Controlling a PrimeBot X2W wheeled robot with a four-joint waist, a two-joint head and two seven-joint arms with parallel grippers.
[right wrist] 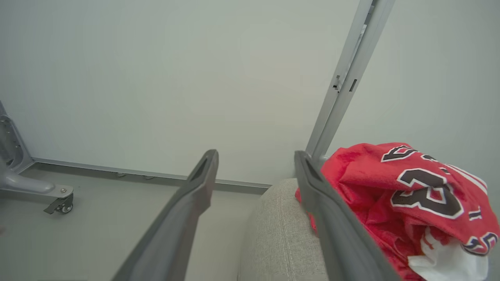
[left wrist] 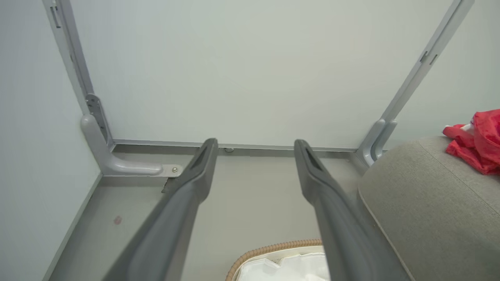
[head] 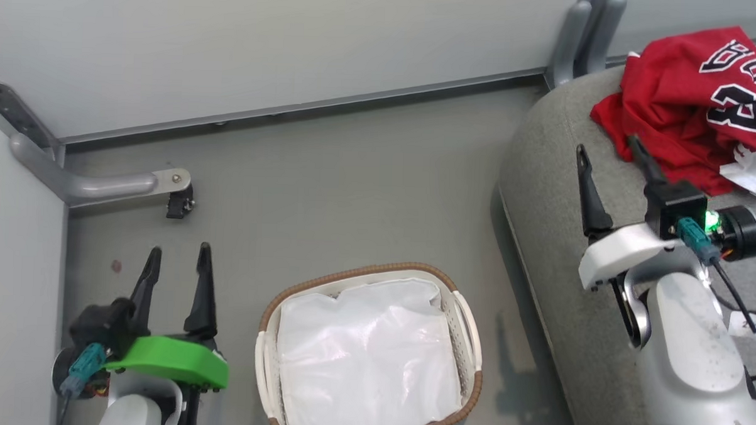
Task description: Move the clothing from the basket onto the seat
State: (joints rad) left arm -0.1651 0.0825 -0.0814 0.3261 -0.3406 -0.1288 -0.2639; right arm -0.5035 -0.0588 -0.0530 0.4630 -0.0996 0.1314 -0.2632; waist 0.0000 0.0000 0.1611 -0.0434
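Clothing (head: 665,90) on the seat (head: 542,180) shows a black, white-edged "3" (other lettering creased, unreadable); left gripper (head: 180,248) and right gripper (head: 607,144) stand spread, empty.

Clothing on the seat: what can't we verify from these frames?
- clothing: head view's right edge cuts the pile; garment count unclear.
- basket: head view's bottom edge cuts its near rim; lining hides anything beneath.
- seat: full extent cut off by frame edges in all three views.

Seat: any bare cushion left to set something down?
Bare: the seat between its rounded left edge and the clothing, around the open right claw. Also floor between basket and wall. Crowded: the seat's far right, heaped with clothing.
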